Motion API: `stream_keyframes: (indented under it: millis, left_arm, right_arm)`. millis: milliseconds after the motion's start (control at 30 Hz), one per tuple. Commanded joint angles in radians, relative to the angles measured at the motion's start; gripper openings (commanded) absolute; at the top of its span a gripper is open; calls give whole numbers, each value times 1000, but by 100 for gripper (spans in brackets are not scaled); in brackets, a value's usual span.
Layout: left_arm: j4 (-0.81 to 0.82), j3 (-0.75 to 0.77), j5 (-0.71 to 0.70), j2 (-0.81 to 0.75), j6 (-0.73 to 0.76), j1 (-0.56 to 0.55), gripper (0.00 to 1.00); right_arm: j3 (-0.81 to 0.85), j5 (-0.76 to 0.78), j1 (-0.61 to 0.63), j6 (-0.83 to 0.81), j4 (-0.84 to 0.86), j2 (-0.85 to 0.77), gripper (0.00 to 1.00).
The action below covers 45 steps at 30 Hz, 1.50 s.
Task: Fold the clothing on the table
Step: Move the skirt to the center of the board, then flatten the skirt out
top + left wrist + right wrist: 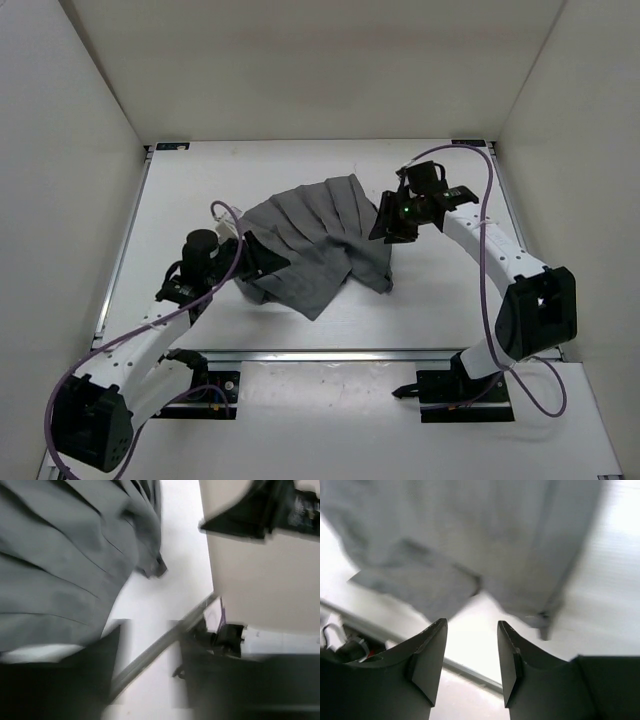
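Clothing (320, 250): grey pleated piece, bunched at the middle of the table (450, 310), slightly toward the upper part of the top view. The pleats run from upper left to lower right.

Left tool (268, 262): at the cloth's left edge, fingers apart. Its wrist view is blurred but shows bare table in the gap and cloth at the upper left.

Right tool (385, 228): at the cloth's right edge, fingers apart and holding nothing. Cloth lies just beyond the tips.

Judgement: both arms are about equally near. For your next grasp, reach inward, left tool rightward and right tool leftward.
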Motion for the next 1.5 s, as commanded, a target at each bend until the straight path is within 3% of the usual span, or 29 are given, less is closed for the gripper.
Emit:
stream_keyframes:
  millis: [0,33,67,100,133,167,233,300,567,633,767,867,900,933,967,1000,1067,1200,1333,1467]
  left_arm:
    - [181,-40,-10,-20,-79,-85,12]
    - [166,-46,-13,-5,-88,-102,0]
    - [123,-42,-44,6,-57,-128,0]
    - [25,-21,-70,29,-29,-142,7]
    - [-20,-7,-137,39,20,-168,41]
    - [-96,24,-214,65,40,-184,51]
    - [-138,35,-256,102,60,-209,54]
    - [-175,47,-302,174,46,-229,64]
    - [-196,98,-408,403,5,-372,70]
    - [-196,104,-415,444,-13,-390,72]
    - [-178,119,-426,524,-58,-409,75]
    - [-180,171,-423,593,-70,-416,68]
    - [-175,180,-412,631,-69,-415,55]
    - [-173,197,-405,664,-60,-419,32]
    - [-166,211,-383,688,-59,-413,20]
    - [-164,220,-360,701,-53,-407,0]
    - [-155,236,-325,714,-47,-407,0]
    - [-198,280,-287,641,-9,-358,0]
    - [-311,403,-283,485,48,-199,0]
    - [-380,539,-241,333,42,-68,0]
  right_arm:
    - [-19,78,-47,-70,6,17,42]
    - [-27,100,-61,-74,-3,28,42]
    - [-39,111,-57,-93,-8,34,42]
    - [-50,125,-72,-87,-14,40,42]
    - [-56,132,-73,-103,-19,46,43]
    - [-73,141,-67,-110,-16,57,43]
    - [-102,181,-52,-108,-8,69,43]
    - [-162,188,-40,-99,25,70,44]
    - [-297,131,-57,-100,154,77,47]
    - [-302,125,-55,-103,161,86,57]
    - [-329,99,-21,-84,210,105,58]
    - [-338,85,11,-74,246,145,56]
    - [-329,80,17,-73,245,169,51]
    - [-315,82,19,-79,237,190,45]
    - [-297,76,28,-79,230,197,30]
    - [-291,77,31,-84,214,201,14]
    - [-263,76,34,-82,182,195,0]
    - [-216,45,-13,-97,90,67,0]
    - [-83,-18,-95,-123,38,-114,0]
    - [8,-188,-164,-98,88,-278,0]
